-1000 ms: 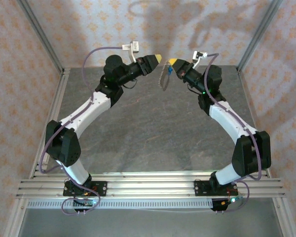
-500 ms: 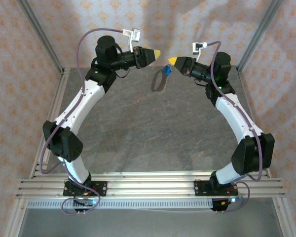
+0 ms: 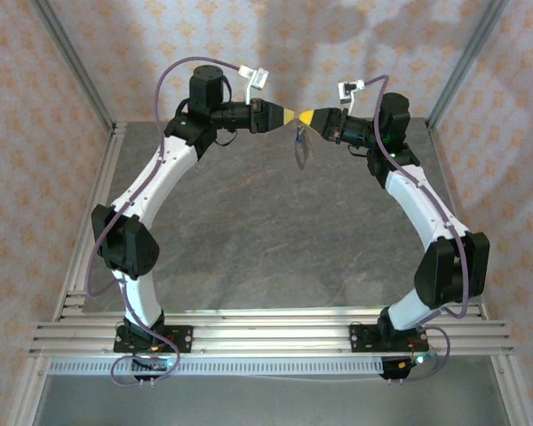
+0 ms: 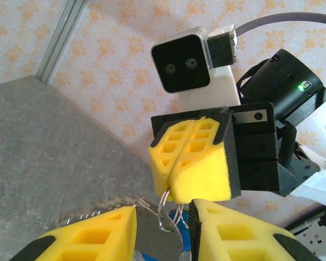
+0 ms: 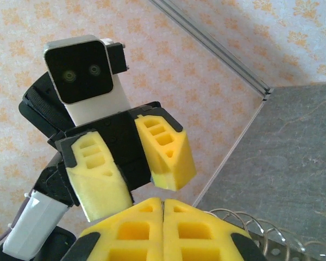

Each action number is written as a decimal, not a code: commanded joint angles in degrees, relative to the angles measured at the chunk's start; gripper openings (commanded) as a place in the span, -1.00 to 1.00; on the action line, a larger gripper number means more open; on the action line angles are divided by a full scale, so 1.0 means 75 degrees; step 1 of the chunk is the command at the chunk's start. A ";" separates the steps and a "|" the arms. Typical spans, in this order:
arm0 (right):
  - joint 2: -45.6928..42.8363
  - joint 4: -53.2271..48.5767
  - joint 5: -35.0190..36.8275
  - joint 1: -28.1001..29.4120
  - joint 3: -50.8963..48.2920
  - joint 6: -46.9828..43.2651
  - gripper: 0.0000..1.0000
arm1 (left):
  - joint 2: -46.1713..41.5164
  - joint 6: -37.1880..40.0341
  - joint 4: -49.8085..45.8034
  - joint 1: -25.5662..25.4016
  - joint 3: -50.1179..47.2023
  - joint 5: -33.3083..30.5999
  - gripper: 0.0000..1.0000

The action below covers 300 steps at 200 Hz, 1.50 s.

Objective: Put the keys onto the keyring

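My two grippers meet tip to tip high above the back of the table. The right gripper (image 3: 306, 117) is shut on the keyring (image 3: 302, 147), which hangs below the tips. In the left wrist view its yellow pads (image 4: 193, 160) pinch the thin wire loops (image 4: 165, 216). A blue key head (image 4: 182, 230) and a flat silver blade (image 4: 154, 239) dangle behind the loops. My left gripper (image 4: 163, 217) is open, its fingers on either side of the loops with a gap to each. The right wrist view shows my shut gripper (image 5: 163, 220) and the left one's parted fingers (image 5: 165, 155).
A pale coiled chain part (image 4: 111, 204) trails left from the loops, and its coils (image 5: 261, 234) curl beside the right fingers. The grey table (image 3: 275, 231) lies far below, ringed by patterned walls and metal posts (image 3: 466, 58).
Both arms moved slightly inward until the tips nearly touch. The left jaws narrowed around the loops. The hanging keyring swung and now sits under the tips.
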 commanded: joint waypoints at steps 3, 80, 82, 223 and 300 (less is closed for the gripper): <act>0.0019 0.0381 -0.0212 -0.0050 0.0191 -0.0072 -1.00 | 0.0071 0.0098 0.0087 0.0025 0.0276 0.0378 -0.38; 0.0053 0.0838 -0.0124 -0.0052 0.0028 0.0239 -1.00 | 0.0185 0.0048 0.0128 -0.0091 0.0278 0.0379 -0.40; 0.0053 0.0861 -0.0119 -0.0051 0.0023 0.0254 -1.00 | 0.0196 0.0055 0.0121 -0.0092 0.0278 0.0370 -0.40; 0.0123 0.1091 -0.0069 -0.0026 -0.0158 0.0364 -1.00 | 0.0528 -0.0035 0.0201 -0.0363 0.0606 0.0400 -0.55; 0.0198 0.1193 0.0165 -0.0039 -0.0183 0.0457 -1.00 | 0.0411 0.0190 0.0046 -0.0396 0.0465 0.0566 -1.00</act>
